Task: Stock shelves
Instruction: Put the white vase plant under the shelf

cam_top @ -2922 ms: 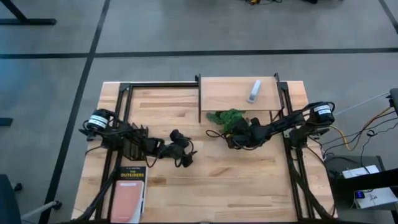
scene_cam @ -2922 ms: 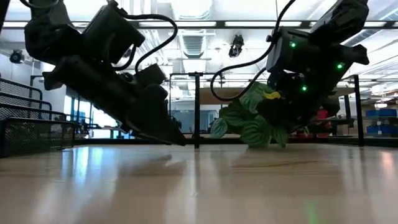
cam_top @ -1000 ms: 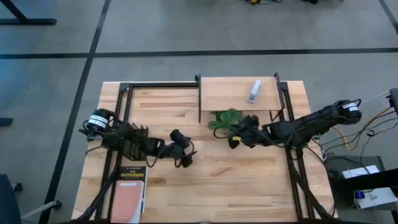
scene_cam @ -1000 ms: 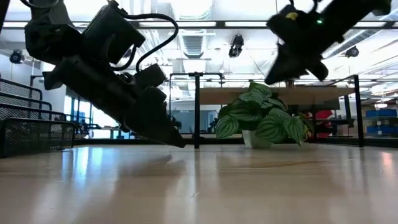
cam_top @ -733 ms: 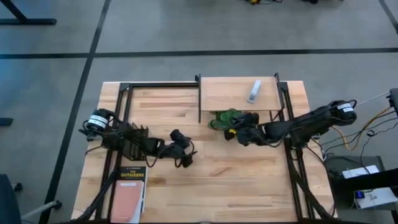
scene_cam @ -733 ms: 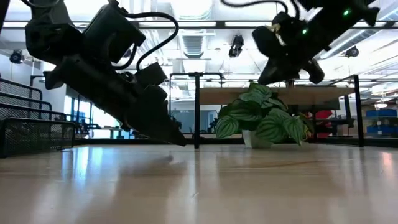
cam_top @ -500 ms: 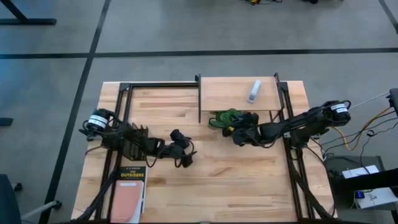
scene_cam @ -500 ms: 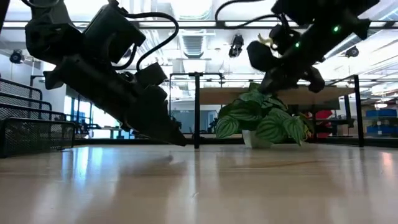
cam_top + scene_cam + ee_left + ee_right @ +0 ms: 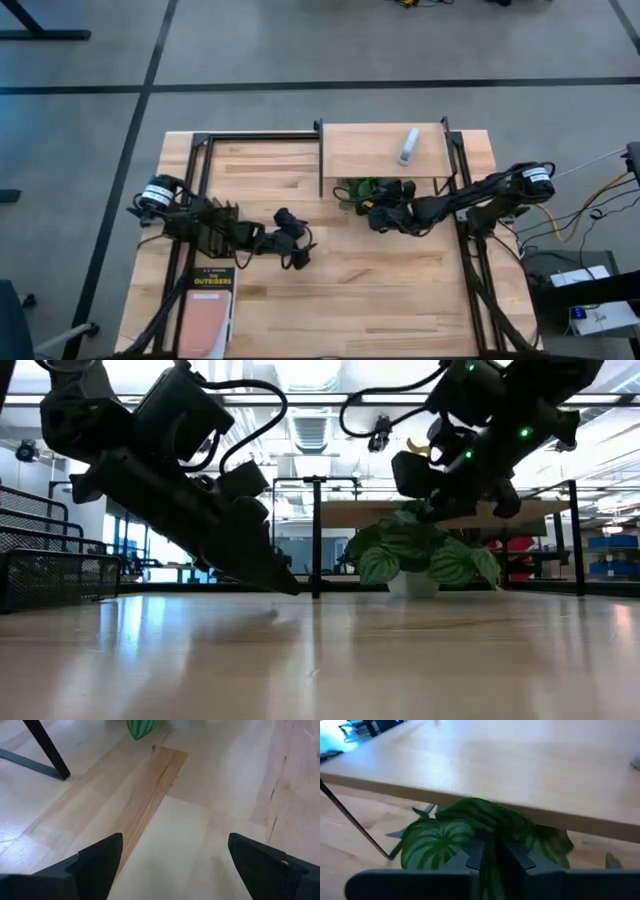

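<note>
The right claw (image 9: 372, 213) is pressed shut against the plant (image 9: 425, 555), which sits half under the shelf (image 9: 383, 150). The left claw (image 9: 170, 865) waits wide open, holding nothing.

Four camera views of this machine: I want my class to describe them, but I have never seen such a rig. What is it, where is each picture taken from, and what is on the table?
It is a robot with two dark arms at a wooden table. One picture looks straight down, one looks level across the tabletop, and two come from cameras on the wrists.

On the table stands a small shelf with a small pale object on top. A potted plant sits under its front edge. A book lies at the near left.

The right gripper is at the plant's leaves; whether it grips them I cannot tell. The left gripper hangs low over bare wood, fingers open, holding nothing.
</note>
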Robot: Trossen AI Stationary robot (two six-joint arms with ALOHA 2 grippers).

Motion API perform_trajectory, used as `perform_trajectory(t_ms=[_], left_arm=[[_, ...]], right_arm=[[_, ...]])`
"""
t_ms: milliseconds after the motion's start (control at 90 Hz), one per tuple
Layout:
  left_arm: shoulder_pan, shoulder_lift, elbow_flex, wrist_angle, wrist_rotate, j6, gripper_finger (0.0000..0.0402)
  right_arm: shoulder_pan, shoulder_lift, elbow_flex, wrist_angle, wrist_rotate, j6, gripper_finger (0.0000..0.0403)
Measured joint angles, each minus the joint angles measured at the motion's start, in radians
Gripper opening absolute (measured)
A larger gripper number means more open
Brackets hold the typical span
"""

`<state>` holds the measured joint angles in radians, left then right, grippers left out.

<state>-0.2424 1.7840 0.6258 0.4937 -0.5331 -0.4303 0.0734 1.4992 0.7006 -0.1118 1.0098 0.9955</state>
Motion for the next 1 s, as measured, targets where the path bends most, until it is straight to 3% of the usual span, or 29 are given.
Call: perform_trajectory(t_ms=[1000], left_arm=[[0.000, 0.000, 0.000, -0.002, 0.000, 0.003, 0.0347]], right_arm=[[0.016, -0.122, 0.021, 0.024, -0.022, -0.077, 0.0023]])
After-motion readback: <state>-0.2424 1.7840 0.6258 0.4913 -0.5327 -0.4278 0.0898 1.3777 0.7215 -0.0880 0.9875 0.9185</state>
